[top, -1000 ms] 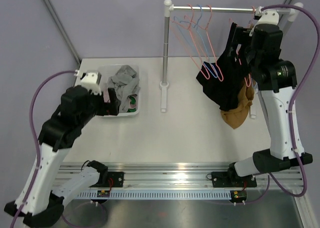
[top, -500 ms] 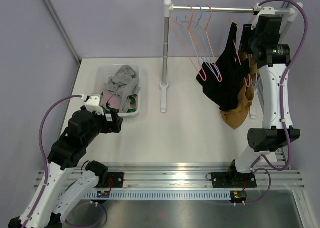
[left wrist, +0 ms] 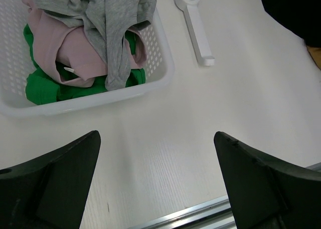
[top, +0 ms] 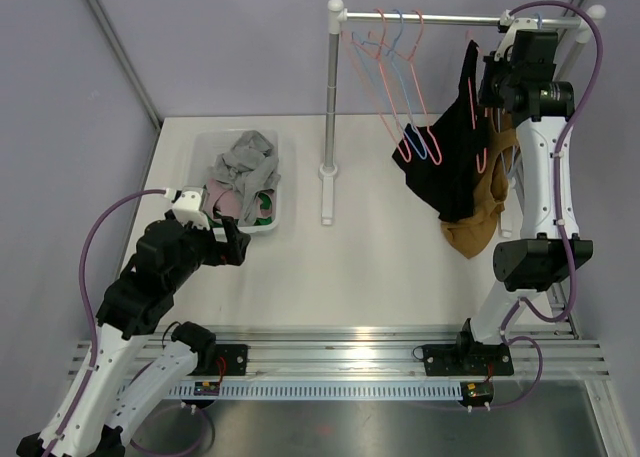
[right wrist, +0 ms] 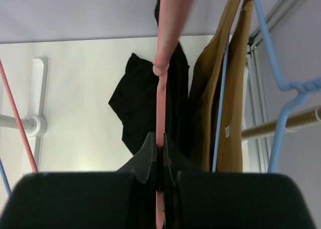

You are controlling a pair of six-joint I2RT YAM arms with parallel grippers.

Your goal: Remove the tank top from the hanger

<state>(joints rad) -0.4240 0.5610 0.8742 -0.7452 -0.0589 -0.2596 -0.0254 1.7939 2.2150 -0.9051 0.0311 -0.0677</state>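
**A:** What is the right end effector [right wrist: 159,147] doing up at the rail?

**B:** It is clenched on the thin wire of the pink hanger [right wrist: 160,103], with the wire pinched between the two closed fingers. Holding the hanger itself makes sense: the frame is steadied, so the cloth can be worked off it.

**A:** And where is the tank top?

**B:** The black tank top [right wrist: 135,103] hangs directly below that grip. It drapes down from the pink hanger, and its lower part spreads out low toward the tabletop [left wrist: 241,103]. It looks partly off the hanger, so I judge the removal has begun.

**A:** What is next to it?

**B:** Just beside the clamped wire is a brown garment [right wrist: 233,88] on a blue hanger [right wrist: 219,108], close enough to brush the black cloth. That closeness is probably why the grip is on the bare wire rather than the fabric, since a pinch lower down could catch both pieces. Further from the fingers, on the other side, empty hangers [top: 400,77] dangle from the same rail [top: 440,18].

**A:** And the other arm?

**B:** The left end effector [left wrist: 155,135] is well apart from all this. It is released, with its fingers spread wide over bare tabletop and holding nothing. Just ahead of its fingers sits the white basket [left wrist: 165,71] of grey, pink and green clothes. I read it as parked, ready to come over and pull the straps free.
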